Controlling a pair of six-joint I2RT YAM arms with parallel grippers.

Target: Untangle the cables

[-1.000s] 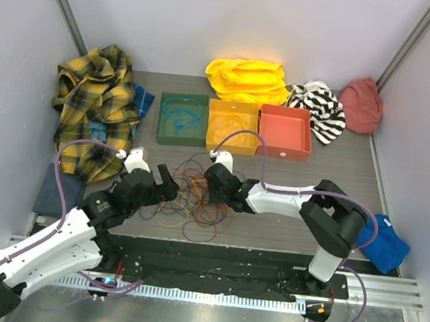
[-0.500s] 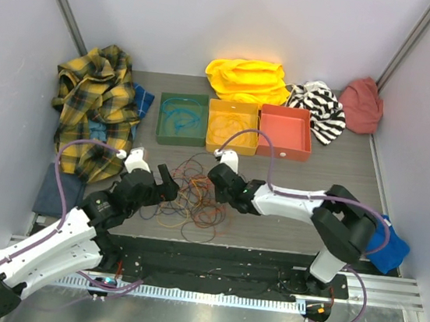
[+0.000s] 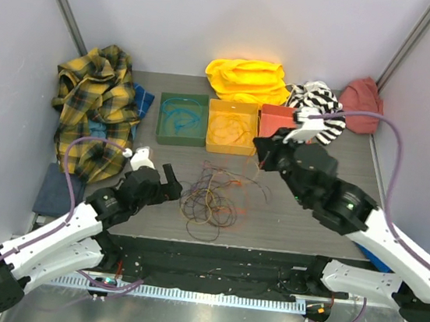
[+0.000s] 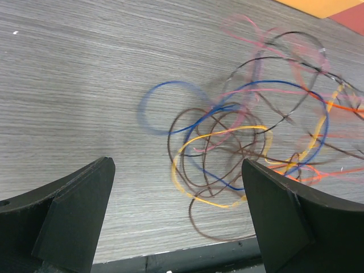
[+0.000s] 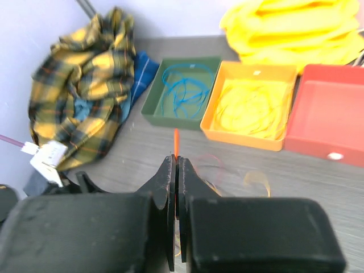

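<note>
Right wrist view shows what the top view hides: the right gripper (image 5: pixel 176 165) is squeezed shut on one thin orange strand (image 5: pixel 176 138) that pokes up between its tips. Left wrist view shows the left gripper (image 4: pixel 177 165) spread wide with nothing in it, low over the bench (image 4: pixel 68 85). The cables (image 4: pixel 239 142) lie in a loose bunch just past it. Top view alone shows that bunch mid-bench, in front of the yellow tray (image 3: pixel 230 149).
</note>
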